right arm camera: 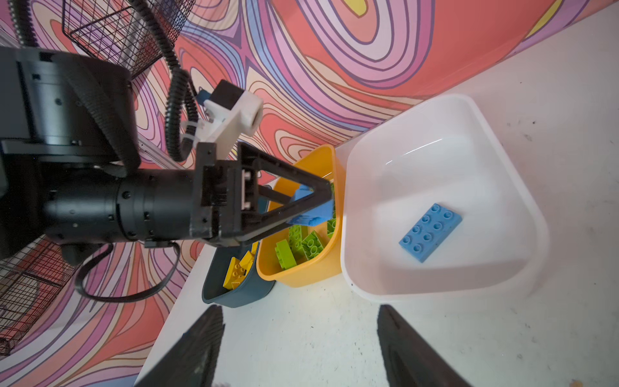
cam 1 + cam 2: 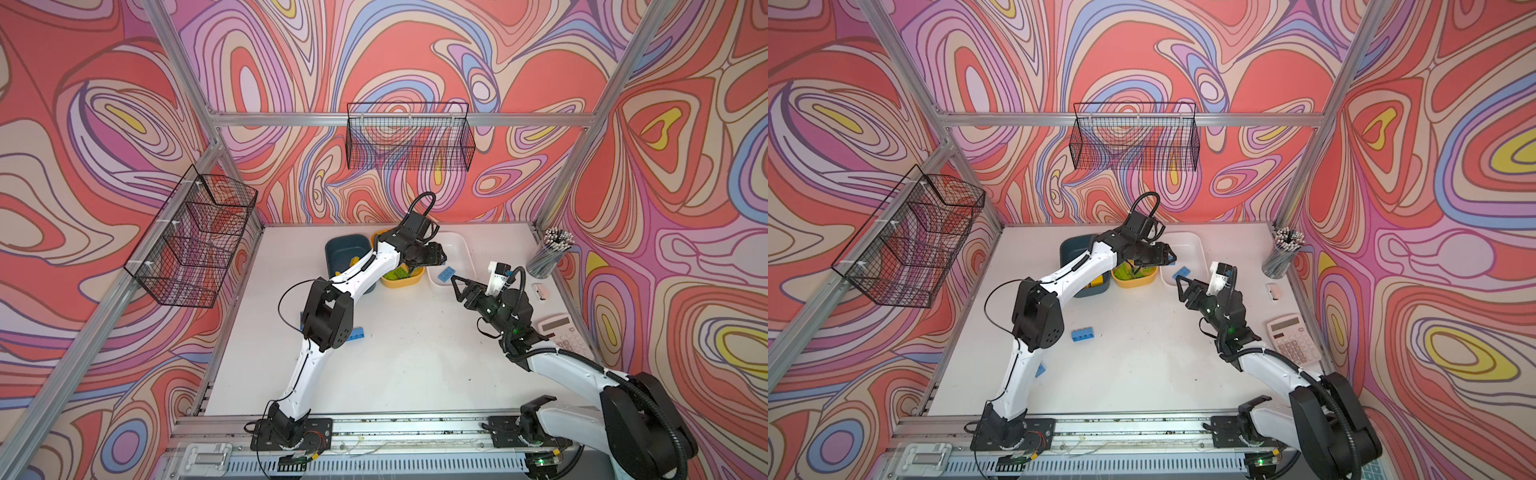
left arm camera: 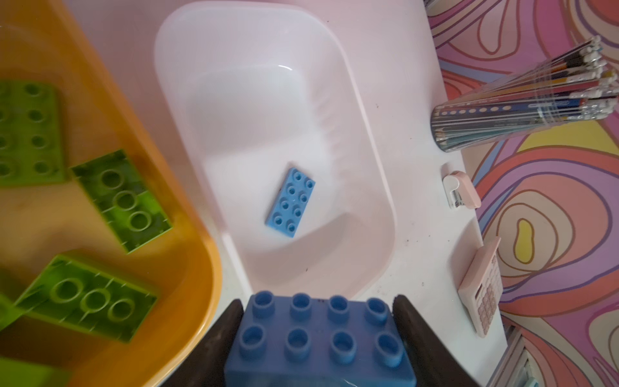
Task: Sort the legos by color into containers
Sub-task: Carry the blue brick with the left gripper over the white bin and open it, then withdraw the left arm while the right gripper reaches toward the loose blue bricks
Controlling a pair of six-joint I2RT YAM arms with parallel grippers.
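the left gripper (image 3: 317,303) is clenched on a blue brick (image 3: 318,345), one finger on each short end, so the studded top faces up and the long sides stay free. it hangs about over the seam between the yellow tub (image 3: 187,268) and the white tub (image 3: 251,117), at the far side of the table (image 2: 1142,353). it likely aims right, since the white tub already holds a flat blue plate (image 3: 290,202) and nothing else. tub colour is clearly no guide: the yellow tub, in the middle, holds the green bricks (image 3: 122,201), and the teal tub (image 1: 234,295), on the left, the yellow bricks (image 1: 236,271).

the right gripper (image 1: 299,310) is spread and empty, held just near of the white tub, probably to leave the drop clear.

the held brick is thick, two rows of four studs, a deeper blue than the plate. three more blue bricks (image 2: 1083,334) lie on the table near the left arm's elbow, two partly hidden.
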